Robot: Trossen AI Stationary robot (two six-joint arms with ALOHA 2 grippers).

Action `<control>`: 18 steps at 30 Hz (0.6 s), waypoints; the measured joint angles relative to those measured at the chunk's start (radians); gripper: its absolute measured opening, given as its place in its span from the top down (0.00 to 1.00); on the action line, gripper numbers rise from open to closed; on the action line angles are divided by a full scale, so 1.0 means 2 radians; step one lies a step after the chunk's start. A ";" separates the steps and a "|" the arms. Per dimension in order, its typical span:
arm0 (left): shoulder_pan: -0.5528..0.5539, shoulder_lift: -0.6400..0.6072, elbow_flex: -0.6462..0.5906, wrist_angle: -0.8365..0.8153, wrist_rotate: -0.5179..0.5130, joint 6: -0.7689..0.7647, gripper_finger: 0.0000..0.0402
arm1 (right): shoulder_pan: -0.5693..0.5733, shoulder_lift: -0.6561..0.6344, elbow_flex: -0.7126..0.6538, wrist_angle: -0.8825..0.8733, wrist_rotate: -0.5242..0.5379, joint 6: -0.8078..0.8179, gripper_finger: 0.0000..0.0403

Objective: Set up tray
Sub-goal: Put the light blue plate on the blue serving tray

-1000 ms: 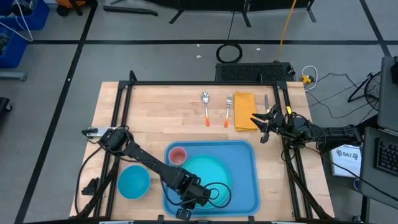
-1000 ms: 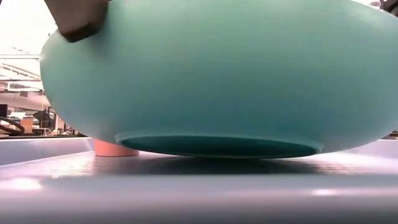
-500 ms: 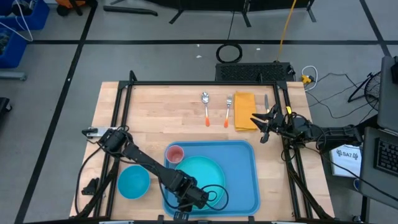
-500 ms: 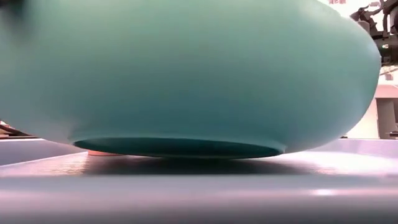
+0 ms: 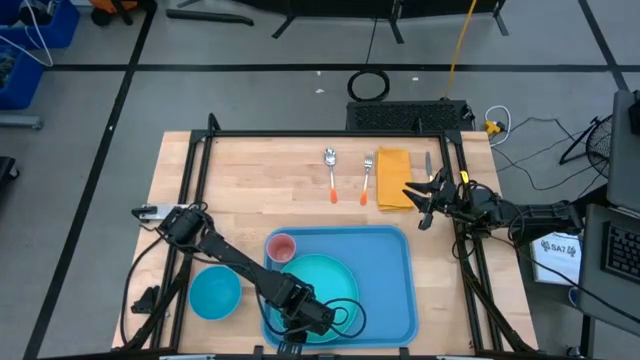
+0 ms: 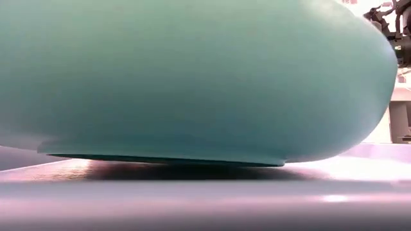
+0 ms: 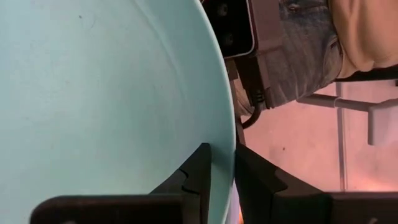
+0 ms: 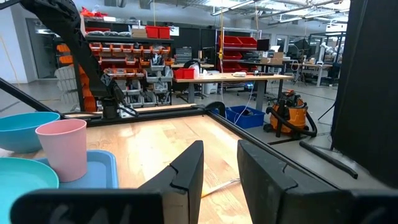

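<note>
The light-blue tray (image 5: 390,290) lies at the table's near edge. The round teal plate (image 5: 322,278) sits over its left half, and its underside (image 6: 192,83) fills the low view, the foot ring low over the tray floor (image 6: 205,192). A pink cup (image 5: 282,248) stands upright in the tray's far-left corner. My left gripper (image 5: 318,316) is shut on the plate's near rim. My right gripper (image 5: 420,198) waits open at the table's right edge, beside the yellow napkin (image 5: 393,178). My left gripper pinches the plate's near rim (image 7: 219,143) between its two fingers, one finger (image 7: 198,171) on the upper face and the other (image 7: 258,180) on the outer side. It comes from the table's near-left side. I cannot tell whether the foot ring (image 6: 167,160) touches the tray.
A blue bowl (image 5: 215,292) sits on the table left of the tray. A spoon (image 5: 330,170), a fork (image 5: 367,178) and a knife (image 5: 428,165) lie by the napkin toward the far edge. The tray's right half is bare. A person's legs (image 7: 298,43) show beyond the near edge.
My left gripper has moved toward the table's left edge and carried the plate with it across the tray. The plate has also come down closer to the tray floor, and in the low view it now hides the pink cup.
</note>
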 joint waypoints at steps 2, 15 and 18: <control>0.000 0.000 -0.001 0.003 0.000 -0.002 0.84 | 0.000 0.000 0.000 0.000 0.000 0.000 0.78; 0.001 0.000 -0.002 0.007 -0.005 0.004 0.79 | 0.000 0.000 0.000 0.002 0.000 0.000 0.78; 0.002 -0.015 -0.002 -0.004 -0.009 0.030 0.78 | 0.000 0.000 0.000 0.002 0.000 0.000 0.78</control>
